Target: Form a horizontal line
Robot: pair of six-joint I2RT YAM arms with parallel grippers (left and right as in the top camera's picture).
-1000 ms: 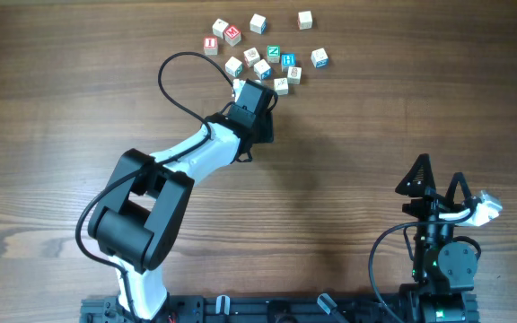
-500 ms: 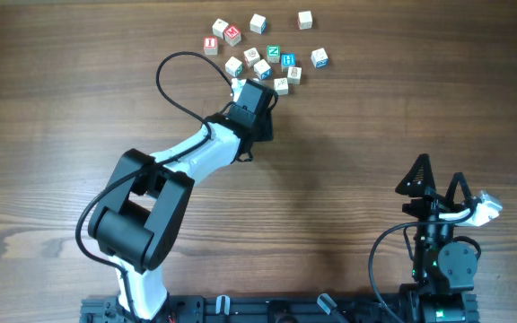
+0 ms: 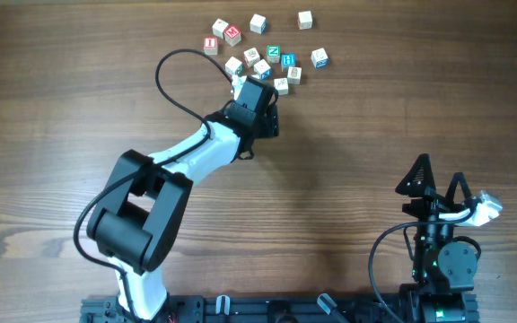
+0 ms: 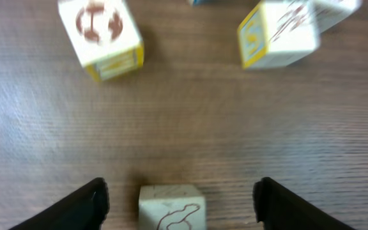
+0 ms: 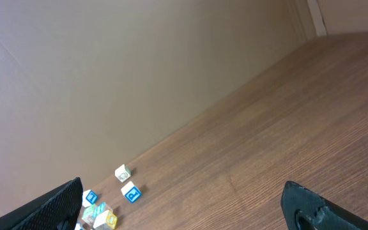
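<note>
Two arms work this table [image 3: 375, 108]. Nearest the base, the right gripper [image 3: 438, 179] is raised with its jaws spread wide, holding nothing, well apart from the blocks. Further out, the left gripper [image 4: 179, 204] is spread around a pale cube [image 4: 171, 211] resting on the wood, with a gap on each side. Beyond it lie a red-marked cube [image 4: 101, 35] and a blurred yellow-sided cube [image 4: 276, 35], apart from each other. The horizontal line is not formed: the letter cubes [image 3: 251, 56] lie loosely scattered on the table's far side.
</note>
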